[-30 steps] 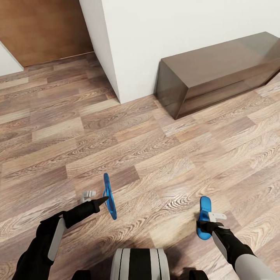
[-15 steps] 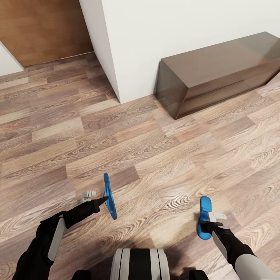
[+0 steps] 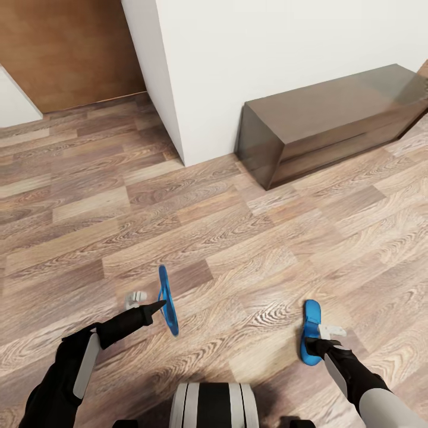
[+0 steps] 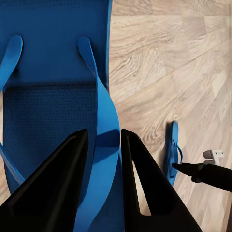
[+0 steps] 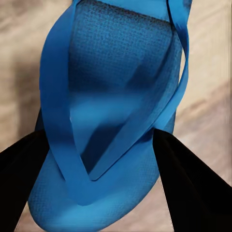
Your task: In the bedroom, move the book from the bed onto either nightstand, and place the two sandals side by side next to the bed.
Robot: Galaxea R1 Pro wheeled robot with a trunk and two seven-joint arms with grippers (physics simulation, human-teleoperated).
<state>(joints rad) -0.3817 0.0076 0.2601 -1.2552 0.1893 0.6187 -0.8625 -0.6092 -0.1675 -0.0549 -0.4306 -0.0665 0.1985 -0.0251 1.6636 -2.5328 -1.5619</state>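
Sandals, both of them, up off the planks and in your grip. L gripper (image 3: pixel 156 307) has its dark fingers (image 4: pixel 137 169) pinched onto the strap edge of the left sandal (image 3: pixel 167 299); in the L wrist view there's only a narrow gap between them, and the blue strap fills it. That sandal stands on edge, so from the head cam you get it edge-on as a thin blue strip, long axis running away from you twd the wall (image 3: pixel 279 59), tilted a touch. L wrist cam looks at its strap side w/ the sole's weave.

R gripper (image 3: pixel 321 342) is clamped on the right sandal (image 3: pixel 310 333) near its closer end. R wrist view shows the black fingers (image 5: pixel 191 186) flanking the sole w/ straps between them, so it's closed down onto the sandal. That one's long axis also runs away from you, rounded far end pointing twd the long low brown cabinet (image 3: pixel 333 122), flatter face partly turned up to the head cam.

The two sandals are well apart, one either side of your trunk, roughly parallel. In the L wrist view you can spot the right sandal and its gripper far across the floor (image 3: pixel 238 238).

Cabinet sits against the white wall ahead-right. A brown door (image 3: pixel 65 53) is at far left.
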